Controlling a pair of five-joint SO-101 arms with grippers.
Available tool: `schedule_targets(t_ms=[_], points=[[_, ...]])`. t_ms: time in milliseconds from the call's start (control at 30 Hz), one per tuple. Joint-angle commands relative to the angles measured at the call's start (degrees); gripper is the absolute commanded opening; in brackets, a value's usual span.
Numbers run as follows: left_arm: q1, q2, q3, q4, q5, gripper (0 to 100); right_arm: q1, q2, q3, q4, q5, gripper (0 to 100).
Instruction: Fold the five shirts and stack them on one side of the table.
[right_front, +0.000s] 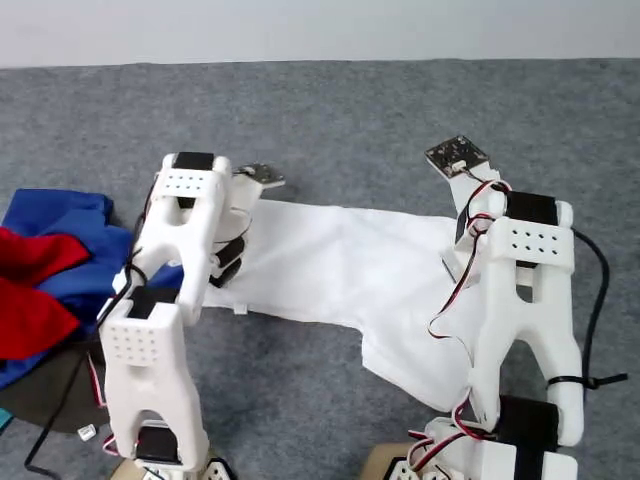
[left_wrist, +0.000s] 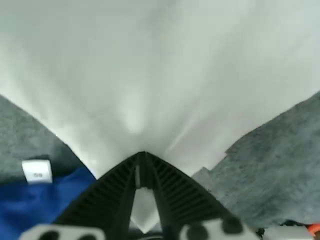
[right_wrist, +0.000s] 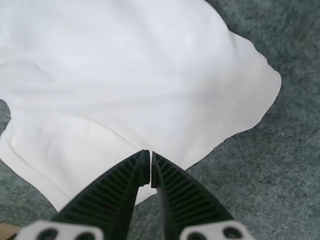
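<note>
The left arm bends low over the left end of the white shirt. Its pincer is clamped on the cloth, and creases fan out from the tips. The right pincer has its tips together at the shirt's lower right hem; whether it has caught any cloth I cannot tell. The shirt lies spread across the centre of the grey surface. Blue and red shirts are heaped at the left edge, and there is open room along the top.

A robotics lab: a grey carpet-covered counter against a bare pale wall, with two white printed arms and loose wiring.
</note>
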Motion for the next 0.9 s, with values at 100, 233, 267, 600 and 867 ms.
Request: schedule_targets(t_ms=[100,233,267,600,867], points=[[-1.1,-1.9,1.5,1.8,-1.8,1,0.5,-3.3,-2.5,0.6,0.3,1.0],[-0.8,-4.7,-3.6,1.2,-1.8,1,0.4,-3.1,-2.5,0.0,0.3,1.0],[-0.7,-5.5,-5.5,0.9,-1.5,1,0.4,-2.9,-2.6,-0.2,0.3,1.0],[-0.6,-10.5,-22.6,1.1,6.9,1,0.5,-5.3,-3.9,1.2,-2.3,1.0],[8.0,-20.0,-24.0,1.8,7.6,1,2.2,-21.8,-4.0,6.9,-2.5,1.0]])
